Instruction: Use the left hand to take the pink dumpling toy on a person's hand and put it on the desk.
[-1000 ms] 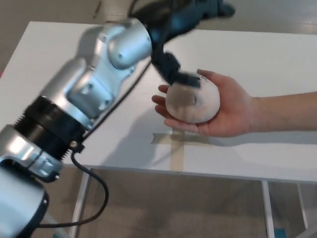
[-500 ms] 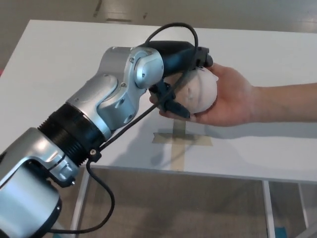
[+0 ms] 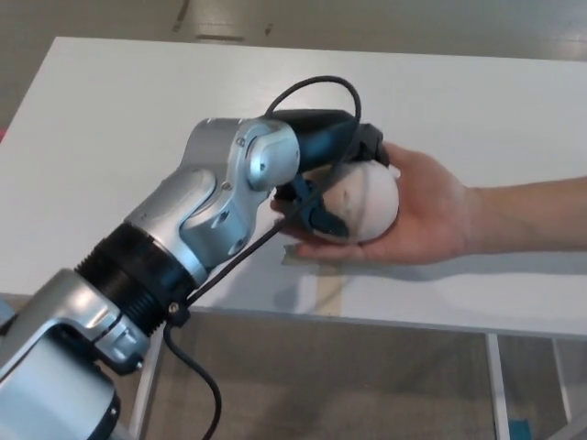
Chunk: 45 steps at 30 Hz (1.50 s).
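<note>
Robot hand (image 3: 326, 174) around dumpling toy (image 3: 365, 203)

Our left hand (image 3: 326, 179) is wrapped over the dumpling toy (image 3: 362, 202), and the person's hand (image 3: 417, 215) cups it from below and from 3 o'clock, closing those sides. Toward 12 o'clock and 9 o'clock we have bare white desk (image 3: 138, 110). At 6 o'clock tape strips (image 3: 326, 284) lie flat, then the desk edge.
</note>
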### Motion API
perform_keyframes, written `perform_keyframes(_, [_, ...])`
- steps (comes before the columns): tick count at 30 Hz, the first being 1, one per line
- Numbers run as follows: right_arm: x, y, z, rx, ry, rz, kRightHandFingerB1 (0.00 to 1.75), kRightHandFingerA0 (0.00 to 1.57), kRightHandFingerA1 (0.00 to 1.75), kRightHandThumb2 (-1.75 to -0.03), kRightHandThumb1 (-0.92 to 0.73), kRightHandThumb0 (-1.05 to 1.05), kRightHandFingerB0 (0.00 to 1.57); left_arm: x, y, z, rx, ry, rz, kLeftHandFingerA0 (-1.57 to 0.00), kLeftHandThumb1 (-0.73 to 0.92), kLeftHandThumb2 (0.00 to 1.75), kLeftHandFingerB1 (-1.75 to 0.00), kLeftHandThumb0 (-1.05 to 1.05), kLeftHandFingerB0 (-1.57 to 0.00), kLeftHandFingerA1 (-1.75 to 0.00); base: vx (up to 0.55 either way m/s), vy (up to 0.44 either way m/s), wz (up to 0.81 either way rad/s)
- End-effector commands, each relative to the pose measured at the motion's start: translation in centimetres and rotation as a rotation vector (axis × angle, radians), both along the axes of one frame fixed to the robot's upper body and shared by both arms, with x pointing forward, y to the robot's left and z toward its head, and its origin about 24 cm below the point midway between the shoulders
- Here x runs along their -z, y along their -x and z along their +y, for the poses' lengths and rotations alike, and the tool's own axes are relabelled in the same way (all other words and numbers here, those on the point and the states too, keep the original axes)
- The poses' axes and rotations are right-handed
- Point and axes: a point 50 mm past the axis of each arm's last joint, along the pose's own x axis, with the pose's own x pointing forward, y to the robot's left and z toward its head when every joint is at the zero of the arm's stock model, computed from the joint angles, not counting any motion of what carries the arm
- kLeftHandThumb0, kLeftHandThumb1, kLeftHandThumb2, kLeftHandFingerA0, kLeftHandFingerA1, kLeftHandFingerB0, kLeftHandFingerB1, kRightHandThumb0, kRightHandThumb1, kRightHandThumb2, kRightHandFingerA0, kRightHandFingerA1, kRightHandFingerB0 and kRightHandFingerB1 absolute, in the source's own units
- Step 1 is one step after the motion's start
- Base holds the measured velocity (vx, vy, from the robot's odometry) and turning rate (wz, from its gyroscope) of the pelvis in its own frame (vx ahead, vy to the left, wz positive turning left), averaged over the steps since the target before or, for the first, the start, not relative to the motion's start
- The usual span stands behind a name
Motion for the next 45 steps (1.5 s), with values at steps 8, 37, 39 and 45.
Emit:
perform_keyframes(8, [0.0, 0.0, -0.1, 0.009, -0.011, 0.001, 0.42, 0.61, 0.44, -0.62, -0.72, -0.23, 0.55, -0.1, 0.1, 0.4, 0.026, 0.089, -0.122, -0.68, 0.72, 0.63, -0.79, -0.21, -0.82, -1.50, 0.00, 0.000, 0.00])
perform_keyframes(37, [-0.1, 0.0, -0.3, 0.020, -0.036, 0.003, 0.41, 0.59, 0.43, -0.62, -0.72, -0.25, 0.51, -2.5, 0.3, 0.3, 0.069, 0.120, -0.219, -0.68, 0.74, 0.63, -0.97, -0.22, -0.77, -1.55, 0.00, 0.000, 0.00])
perform_keyframes(39, [-0.1, -0.1, -0.3, 0.018, -0.038, 0.001, 0.41, 0.59, 0.43, -0.62, -0.72, -0.25, 0.51, -4.2, 0.5, 0.6, 0.084, 0.162, -0.284, -0.68, 0.74, 0.63, -0.94, -0.22, -0.78, -1.56, 0.00, 0.000, 0.00])
perform_keyframes(45, [-0.2, -0.3, -0.3, 0.009, -0.029, -0.002, 0.42, 0.60, 0.44, -0.62, -0.72, -0.23, 0.53, -8.7, 1.1, 2.8, 0.079, 0.292, -0.482, -0.70, 0.73, 0.64, -0.54, -0.24, -0.83, -1.54, 0.00, 0.000, 0.00])
